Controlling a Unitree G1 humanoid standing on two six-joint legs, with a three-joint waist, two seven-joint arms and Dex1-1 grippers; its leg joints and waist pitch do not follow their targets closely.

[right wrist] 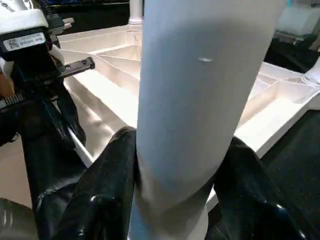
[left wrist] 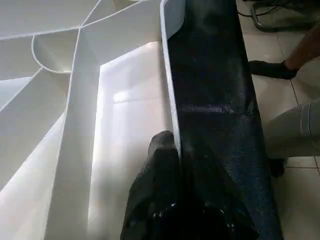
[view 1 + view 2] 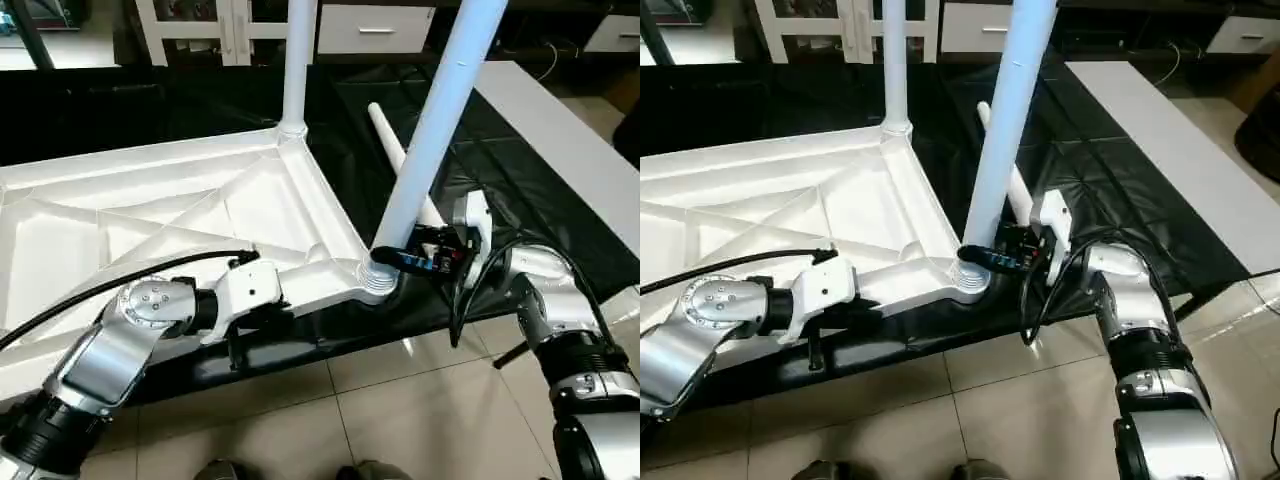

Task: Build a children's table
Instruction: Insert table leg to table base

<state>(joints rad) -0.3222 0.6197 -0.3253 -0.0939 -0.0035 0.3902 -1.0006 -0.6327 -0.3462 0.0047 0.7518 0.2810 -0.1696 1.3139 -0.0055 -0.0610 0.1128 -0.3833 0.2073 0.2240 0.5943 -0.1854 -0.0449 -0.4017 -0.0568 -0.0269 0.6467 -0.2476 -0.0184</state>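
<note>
The white table top [image 3: 150, 215] lies upside down on black cloth, its ribs showing. One white leg [image 3: 297, 60] stands in the far corner socket. A second leg [image 3: 440, 130] rises tilted from the near right corner socket [image 3: 378, 282]. My right gripper [image 3: 400, 260] is shut on this leg just above the socket, one black finger [image 1: 107, 185] on each side. My left gripper [image 3: 272, 308] is shut on the top's near rim [image 2: 170, 100], left of that socket. A third leg [image 3: 392, 145] lies on the cloth behind the held one.
A white glass-door cabinet [image 3: 200, 30] and drawers [image 3: 375, 28] stand at the back. A long white slab [image 3: 560, 130] lies on the right of the black cloth. A person's trouser leg [image 2: 295, 130] and shoe [image 2: 270, 70] are on the tiled floor [image 3: 400, 400] by the near edge.
</note>
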